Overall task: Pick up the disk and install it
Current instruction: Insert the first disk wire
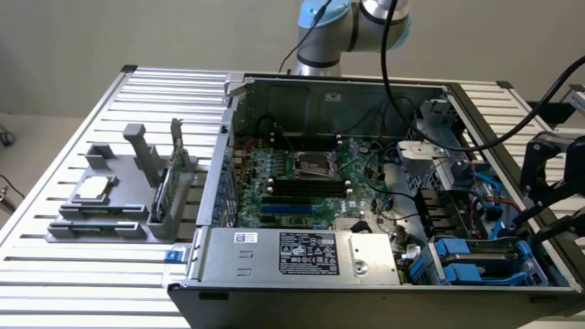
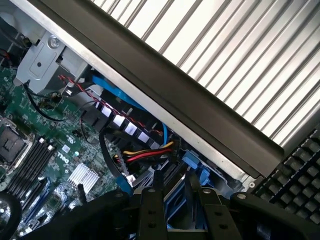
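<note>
The disk (image 1: 480, 252), silver-grey in a blue plastic carrier, lies low in the drive bay at the near corner of the open computer case (image 1: 229, 137), on the exterior view's right. My black gripper (image 1: 541, 221) reaches in over the case's side wall, tilted, at the disk's outer end. In the wrist view the gripper (image 2: 175, 195) has its two dark fingers (image 2: 151, 210) above the blue carrier of the disk (image 2: 195, 167). The jaws stand part-way open, with nothing between them. Most of the disk is hidden under the fingers and cables.
Red, yellow and black cables (image 2: 145, 152) and a blue cable (image 2: 107, 87) run close beside the bay. The motherboard (image 1: 302, 178) and power supply box (image 1: 311, 253) fill the case. A grey fixture (image 1: 109, 205) holds a square chip (image 1: 96, 188) and a green card (image 1: 164, 188). A keyboard (image 2: 295, 170) lies outside the wall.
</note>
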`<state>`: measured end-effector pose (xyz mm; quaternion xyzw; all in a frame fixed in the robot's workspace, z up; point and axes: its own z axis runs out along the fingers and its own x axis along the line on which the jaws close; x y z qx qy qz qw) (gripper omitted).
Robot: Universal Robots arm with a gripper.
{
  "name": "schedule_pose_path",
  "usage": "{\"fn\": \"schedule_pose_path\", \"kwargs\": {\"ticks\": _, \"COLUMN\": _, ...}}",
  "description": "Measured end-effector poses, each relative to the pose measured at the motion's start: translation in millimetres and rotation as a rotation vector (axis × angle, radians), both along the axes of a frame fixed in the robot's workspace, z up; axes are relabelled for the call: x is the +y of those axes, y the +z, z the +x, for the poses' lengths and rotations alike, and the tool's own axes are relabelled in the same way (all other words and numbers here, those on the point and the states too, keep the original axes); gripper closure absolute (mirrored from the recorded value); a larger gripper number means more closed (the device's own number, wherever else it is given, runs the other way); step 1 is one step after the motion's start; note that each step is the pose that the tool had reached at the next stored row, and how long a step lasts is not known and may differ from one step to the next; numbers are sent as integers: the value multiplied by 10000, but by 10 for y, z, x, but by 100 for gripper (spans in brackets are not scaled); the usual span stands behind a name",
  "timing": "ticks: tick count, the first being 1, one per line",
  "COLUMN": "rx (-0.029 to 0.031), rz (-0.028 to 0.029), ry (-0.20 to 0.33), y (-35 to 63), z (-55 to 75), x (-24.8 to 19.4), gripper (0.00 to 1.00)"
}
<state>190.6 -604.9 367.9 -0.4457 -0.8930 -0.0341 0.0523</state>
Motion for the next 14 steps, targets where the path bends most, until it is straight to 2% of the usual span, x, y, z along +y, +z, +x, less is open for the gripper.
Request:
{"fn": "schedule_pose_path", "kwargs": {"ticks": 2, "rx": 20, "rz": 89, "ry": -2, "y": 1, "z": 4, "x": -19, "gripper": 69}}
{"fn": "schedule_pose_path", "kwargs": {"ticks": 4, "rx": 42, "rz": 137, "ry": -1, "y": 1, "z": 8, "x": -57, "gripper": 69}}
{"fn": "schedule_pose_path", "kwargs": {"ticks": 7, "rx": 54, "rz": 145, "ry": 0, "y": 1, "z": 10, "x": -96, "gripper": 69}}
{"fn": "schedule_pose_path", "kwargs": {"ticks": 11, "rx": 55, "rz": 150, "ry": -1, "y": 0, "z": 9, "x": -96, "gripper": 69}}
{"fn": "schedule_pose_path", "kwargs": {"ticks": 14, "rx": 56, "rz": 192, "ry": -5, "y": -7, "z": 9, "x": -96, "gripper": 69}}
